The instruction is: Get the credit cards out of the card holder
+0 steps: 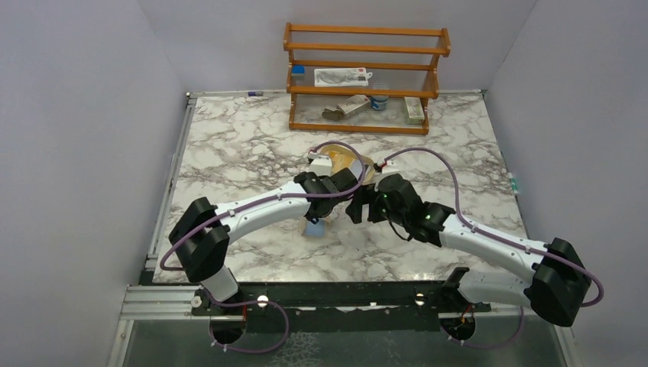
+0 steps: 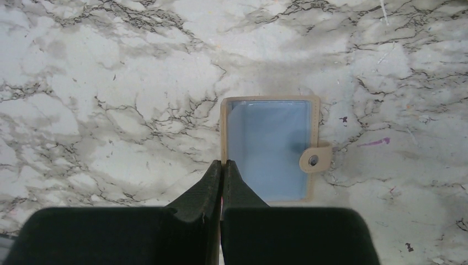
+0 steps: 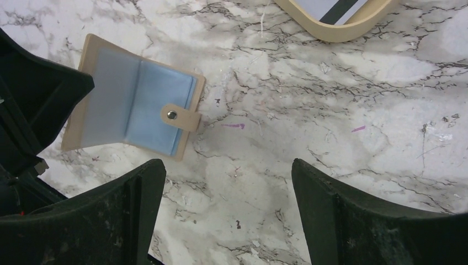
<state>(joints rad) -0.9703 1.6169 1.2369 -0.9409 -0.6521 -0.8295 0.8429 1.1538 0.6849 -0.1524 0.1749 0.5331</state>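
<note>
We pinch the holder (image 3: 160,110) by its edge with the left gripper (image 2: 222,165); the right gripper (image 3: 229,204) gapes empty. The holder, at eight o'clock from the tray (image 3: 342,34) in the right wrist view, looks emptied; next we likely let go.

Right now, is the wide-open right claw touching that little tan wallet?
Apart. In the right wrist view, bare marble shows between the open right claw and the card holder.
</note>
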